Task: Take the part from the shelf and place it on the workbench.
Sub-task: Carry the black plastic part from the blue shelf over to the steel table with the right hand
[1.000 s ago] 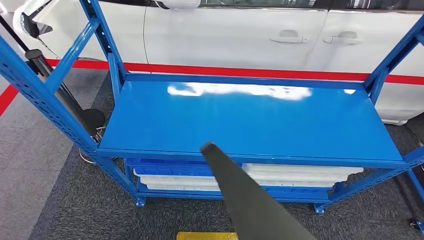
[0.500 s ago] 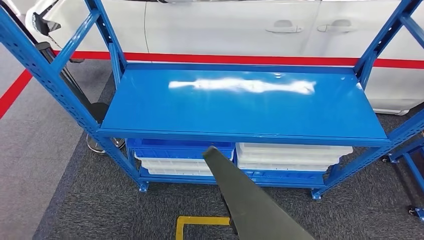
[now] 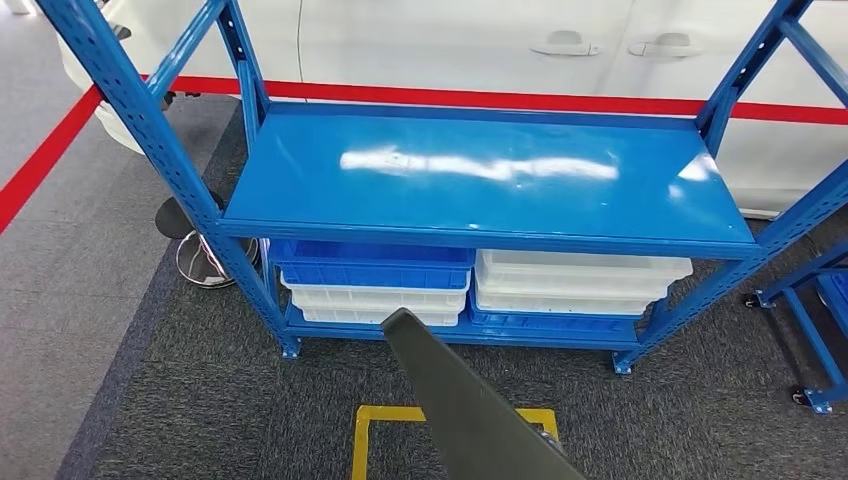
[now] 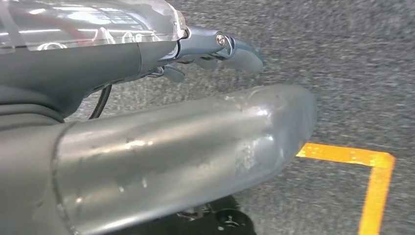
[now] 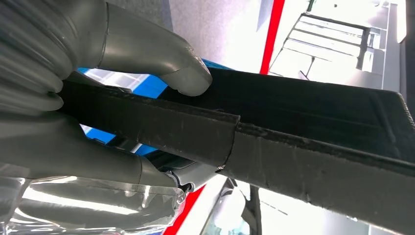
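The part (image 3: 462,412) is a long, flat dark grey strip that rises from the bottom edge of the head view and ends in front of the blue shelf (image 3: 480,175). In the right wrist view my right hand (image 5: 93,103) grips this part (image 5: 318,147), with the thumb (image 5: 151,56) pressed on one face and the fingers wrapped under the other. My left hand (image 4: 161,122) hangs over the grey carpet with nothing in it, its thumb (image 4: 205,137) and fingers (image 4: 235,49) stretched out loosely.
The shelf's top board is bare and glossy. Below it sit a blue bin (image 3: 372,264) and white bins (image 3: 580,280). A white car (image 3: 450,40) stands behind. A yellow floor marking (image 3: 366,430) lies before me, and a blue wheeled frame (image 3: 815,330) is at the right.
The whole picture has shifted: the camera has drawn back from the shelf, so its lower bins and the yellow floor marking now show more fully. The part stays in my right hand.
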Controlling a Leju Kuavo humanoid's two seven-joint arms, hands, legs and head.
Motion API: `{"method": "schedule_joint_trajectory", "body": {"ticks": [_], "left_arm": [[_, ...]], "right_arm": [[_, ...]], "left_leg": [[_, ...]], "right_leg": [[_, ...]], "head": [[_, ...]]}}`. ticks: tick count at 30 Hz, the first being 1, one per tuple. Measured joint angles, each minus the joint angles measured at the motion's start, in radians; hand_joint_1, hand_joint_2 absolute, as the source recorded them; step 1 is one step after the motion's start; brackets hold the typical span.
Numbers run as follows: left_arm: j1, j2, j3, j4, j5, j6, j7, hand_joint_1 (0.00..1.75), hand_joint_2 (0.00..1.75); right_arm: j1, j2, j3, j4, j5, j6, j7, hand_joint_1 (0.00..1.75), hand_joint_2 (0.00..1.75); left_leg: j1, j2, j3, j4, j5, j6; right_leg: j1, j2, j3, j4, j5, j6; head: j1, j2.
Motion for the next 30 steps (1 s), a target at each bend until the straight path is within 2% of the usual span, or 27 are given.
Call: {"method": "schedule_joint_trajectory", "body": {"ticks": [1,2,3,4,5,7,8,9,11,12,13,14,15,16,17,18,19,20,22,23,24,25,27,28,29,30], "left_arm": [[-0.001,0.0,0.0,0.0,-0.001,0.001,-0.001,0.0,0.0],[-0.001,0.0,0.0,0.0,-0.002,0.002,-0.002,0.0,0.0],[-0.001,0.0,0.0,0.0,-0.003,0.002,-0.005,0.0,0.0],[-0.002,0.0,0.0,0.0,-0.004,0.003,-0.007,0.0,0.0],[-0.002,0.0,0.0,0.0,-0.004,0.003,-0.009,0.0,0.0],[-0.001,0.001,0.0,0.0,-0.006,0.004,-0.013,0.0,0.0],[0.0,0.002,0.0,0.0,-0.008,0.004,-0.015,0.0,0.0],[0.001,0.002,0.0,0.0,-0.01,0.004,-0.017,0.0,0.0],[0.002,0.003,0.0,0.0,-0.013,0.004,-0.019,0.0,0.0],[0.002,0.004,0.0,0.0,-0.013,0.004,-0.02,0.0,0.0],[0.002,0.004,0.0,0.0,-0.014,0.003,-0.021,0.0,0.0],[0.001,0.004,0.0,0.0,-0.014,0.003,-0.022,0.0,0.0],[0.001,0.005,0.0,0.0,-0.015,0.003,-0.024,0.0,0.0],[0.0,0.006,0.0,0.0,-0.016,0.003,-0.027,0.0,0.0],[-0.001,0.007,0.0,0.0,-0.017,0.002,-0.029,0.0,0.0],[-0.003,0.008,0.0,0.0,-0.019,0.002,-0.032,0.0,0.0],[-0.004,0.009,0.0,0.0,-0.021,0.002,-0.034,0.0,0.0],[-0.006,0.009,0.0,0.0,-0.023,0.001,-0.036,0.0,0.0],[-0.005,0.009,0.0,0.0,-0.025,0.001,-0.038,0.0,0.0],[-0.005,0.009,0.0,0.0,-0.026,0.001,-0.039,0.0,0.0],[-0.005,0.009,0.0,0.0,-0.026,0.001,-0.039,0.0,0.0],[-0.005,0.009,0.0,0.0,-0.028,0.001,-0.04,0.0,0.0],[-0.005,0.009,0.0,0.0,-0.034,0.004,-0.047,0.0,0.0],[-0.005,0.009,0.0,0.0,-0.039,0.007,-0.053,0.0,0.0],[-0.005,0.009,0.0,0.0,-0.044,0.01,-0.061,0.0,0.0],[-0.005,0.009,-0.001,0.0,-0.05,0.013,-0.07,0.0,0.0]], "right_arm": [[0.0,0.0,0.0,0.0,0.0,0.001,0.0,1.75,1.75],[-0.001,0.0,0.0,0.0,0.001,0.001,0.0,1.75,1.75],[-0.002,0.0,0.0,0.0,0.001,0.001,0.0,1.75,1.75],[-0.003,0.0,0.0,0.0,0.002,0.001,0.0,1.75,1.75],[-0.003,0.0,0.0,0.0,0.002,0.001,0.0,1.75,1.75],[-0.002,0.0,0.0,0.0,0.002,0.001,0.0,1.75,1.75],[-0.002,-0.001,0.0,0.0,0.002,0.001,0.0,1.75,1.75],[-0.001,-0.002,0.0,0.0,0.002,0.001,0.0,1.75,1.75],[-0.001,-0.004,0.0,0.0,0.002,0.001,0.0,1.75,1.75],[-0.001,-0.004,0.0,0.001,0.002,0.001,0.0,1.75,1.75],[-0.001,-0.004,0.0,0.001,0.002,0.001,0.0,1.75,1.75],[-0.001,-0.004,0.0,0.001,0.002,0.001,0.0,1.75,1.75],[-0.001,-0.004,0.0,0.001,0.002,0.0,0.0,1.75,1.75],[0.0,-0.004,0.0,0.001,0.002,0.0,0.0,1.75,1.75],[0.0,-0.004,0.0,0.0,0.002,0.0,0.0,1.75,1.75],[0.0,-0.004,0.0,0.0,0.002,-0.001,0.0,1.75,1.75],[0.001,-0.004,-0.001,0.0,0.002,-0.002,0.0,1.75,1.75],[0.001,-0.004,-0.002,0.0,0.002,-0.003,0.0,1.75,1.75],[0.003,-0.004,-0.004,0.0,0.002,-0.004,0.0,1.75,1.75],[0.005,-0.004,-0.005,0.0,0.002,-0.005,0.0,1.75,1.75],[0.007,-0.003,-0.006,0.0,0.002,-0.006,0.0,1.75,1.75],[0.009,-0.002,-0.008,0.0,0.002,-0.006,0.0,1.75,1.75],[0.012,0.001,-0.013,0.0,0.002,-0.005,0.0,1.75,1.75],[0.013,0.001,-0.017,0.001,0.003,-0.003,0.0,1.75,1.75],[0.015,0.001,-0.022,0.001,0.005,-0.002,0.0,1.75,1.75],[0.016,0.001,-0.026,0.001,0.007,0.0,0.0,1.75,1.75]], "left_leg": [[0.0,0.0,-0.014,0.004,0.009,-0.003],[-0.001,-0.001,-0.025,0.009,0.016,-0.008],[-0.002,-0.001,-0.032,0.012,0.024,-0.013],[-0.003,-0.001,-0.037,0.014,0.032,-0.019],[-0.003,-0.001,-0.04,0.014,0.04,-0.026],[0.0,-0.003,-0.049,0.016,0.045,-0.039],[0.001,-0.006,-0.057,0.031,0.024,-0.045],[0.002,-0.008,-0.07,0.064,-0.016,-0.05],[0.004,-0.01,-0.1,0.178,-0.121,-0.057],[0.004,-0.01,-0.111,0.241,-0.156,-0.059],[0.004,-0.01,-0.113,0.288,-0.167,-0.061],[0.004,-0.01,-0.101,0.308,-0.154,-0.061],[0.004,-0.01,-0.073,0.295,-0.125,-0.06],[0.004,-0.01,-0.027,0.248,-0.095,-0.058],[0.003,-0.011,0.03,0.176,-0.083,-0.055],[0.002,-0.012,0.084,0.099,-0.088,-0.05],[0.0,-0.013,0.121,0.04,-0.101,-0.045],[-0.002,-0.014,0.139,0.005,-0.115,-0.039],[-0.003,-0.012,0.132,-0.008,-0.108,-0.026],[-0.001,-0.01,0.124,-0.01,-0.096,-0.019],[0.001,-0.007,0.114,-0.012,-0.084,-0.011],[0.002,-0.004,0.1,-0.014,-0.07,-0.005],[0.001,-0.001,0.068,-0.012,-0.046,0.001],[0.0,0.0,0.052,-0.011,-0.034,0.001],[0.0,0.0,0.035,-0.008,-0.022,0.0],[-0.001,0.001,0.018,-0.005,-0.011,-0.002]], "right_leg": [[0.0,0.0,0.052,-0.06,0.023,-0.003],[0.002,0.0,0.111,-0.138,0.028,-0.008],[0.005,0.0,0.16,-0.209,0.02,-0.012],[0.008,0.0,0.192,-0.259,0.009,-0.017],[0.011,0.0,0.204,-0.285,0.001,-0.021],[0.01,-0.003,0.191,-0.291,0.016,-0.033],[0.009,-0.005,0.181,-0.292,0.027,-0.042],[0.007,-0.007,0.169,-0.294,0.039,-0.049],[0.01,-0.009,0.14,-0.292,0.061,-0.059],[0.011,-0.009,0.123,-0.29,0.072,-0.059],[0.012,-0.009,0.105,-0.285,0.083,-0.059],[0.013,-0.01,0.086,-0.28,0.094,-0.058],[0.013,-0.009,0.066,-0.272,0.104,-0.056],[0.013,-0.009,0.047,-0.262,0.112,-0.053],[0.013,-0.009,0.031,-0.253,0.119,-0.049],[0.014,-0.009,0.019,-0.244,0.125,-0.045],[0.015,-0.01,0.011,-0.238,0.132,-0.04],[0.016,-0.011,0.007,-0.235,0.14,-0.034],[0.014,-0.011,0.003,-0.236,0.155,-0.022],[0.012,-0.008,-0.002,-0.229,0.145,-0.017],[0.011,-0.006,-0.01,-0.209,0.116,-0.012],[0.008,-0.003,-0.023,-0.169,0.068,-0.008],[0.006,-0.002,-0.047,-0.053,-0.032,-0.001],[0.005,-0.002,-0.051,0.0,-0.053,0.003],[0.003,-0.002,-0.044,0.03,-0.046,0.004],[0.002,-0.002,-0.022,0.029,-0.019,0.005]], "head": [[0.0,0.0],[0.0,0.0],[0.0,0.0],[0.0,0.0],[0.0,0.0],[0.0,0.0],[0.0,0.0],[0.0,0.0],[0.0,0.0],[0.0,0.0],[0.0,0.0],[0.0,0.0],[0.0,0.0],[0.0,0.0],[0.0,0.0],[0.0,0.0],[0.0,0.0],[0.0,0.0],[0.0,0.0],[0.0,0.0],[0.0,0.0],[0.0,0.0],[0.0,0.0],[0.0,0.0],[0.0,0.0],[0.0,0.0]]}}
